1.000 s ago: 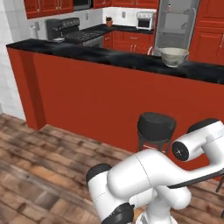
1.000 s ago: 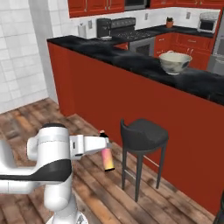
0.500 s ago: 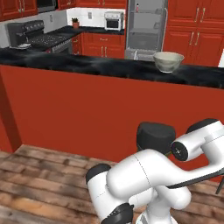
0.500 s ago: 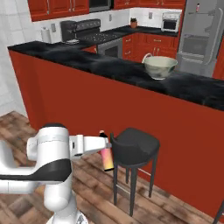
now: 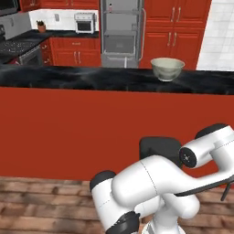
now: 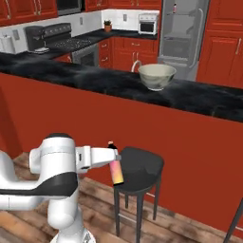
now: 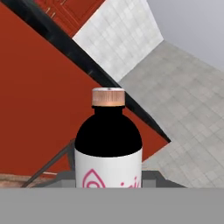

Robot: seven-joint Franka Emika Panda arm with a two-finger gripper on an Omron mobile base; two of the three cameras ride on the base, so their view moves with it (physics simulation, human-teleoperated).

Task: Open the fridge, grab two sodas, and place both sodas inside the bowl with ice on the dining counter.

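1. At far left in the right base view, a black range [image 6: 66, 43] stands against the left wall of the red-cabinet kitchen, with a white toaster oven [image 6: 147, 23] on the rear desk beyond it.
2. The white arm reaches out low in front of the dining desk [image 6: 85, 76], its gripper [image 6: 114, 159] closed on a soda [image 6: 116, 170] held roughly upright, cap up, pink-to-orange body hanging below the fingers.
3. Just right of the soda stands a black stool [image 6: 140, 166], close against the desk's plain red front panel.
4. In the hand view the soda [image 7: 108, 144] shows a coppery cap, dark shoulders and a white label with pink markings.
5. On the black marble top sits the pale greenish bowl [image 6: 156, 76], apart from the arm and above the stool; its contents cannot be made out.
6. Behind it, the grey fridge [image 6: 182, 38] stands with its door open and shelves showing; a small bottle [image 6: 174, 7] rests on an upper shelf.
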